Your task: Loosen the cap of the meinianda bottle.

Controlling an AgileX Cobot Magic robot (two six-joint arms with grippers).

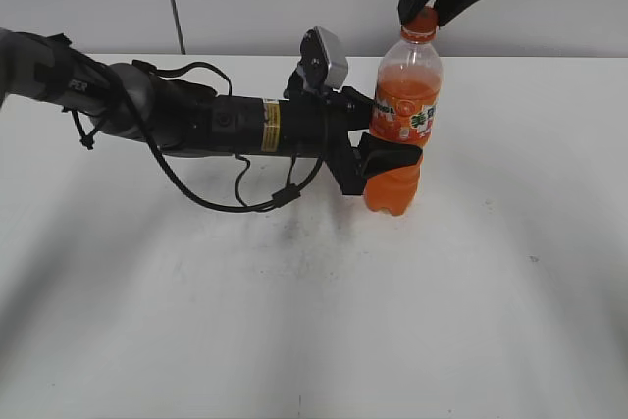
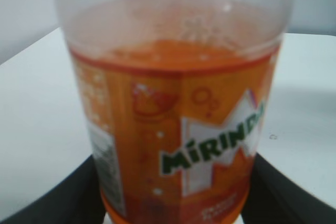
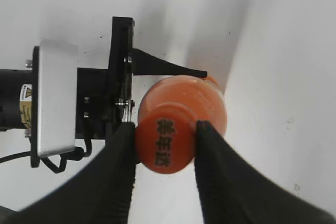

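The meinianda bottle [image 1: 402, 130] stands upright on the white table, full of orange drink, its orange label [image 2: 184, 150] filling the left wrist view. My left gripper [image 1: 390, 159] is shut on the bottle's waist just below the label; its black fingers show on both sides of the bottle in the left wrist view [image 2: 173, 203]. The orange cap [image 1: 422, 23] sits on the bottle's neck. My right gripper [image 1: 429, 7] comes down from above and is shut on the cap [image 3: 165, 144], one black finger on each side [image 3: 165, 135].
The white table [image 1: 294, 321] spreads out on all sides of the bottle. My left arm [image 1: 196, 120] lies low across the table from the left, with a loose black cable looping in front of it [image 1: 245, 198]. A grey wall stands behind.
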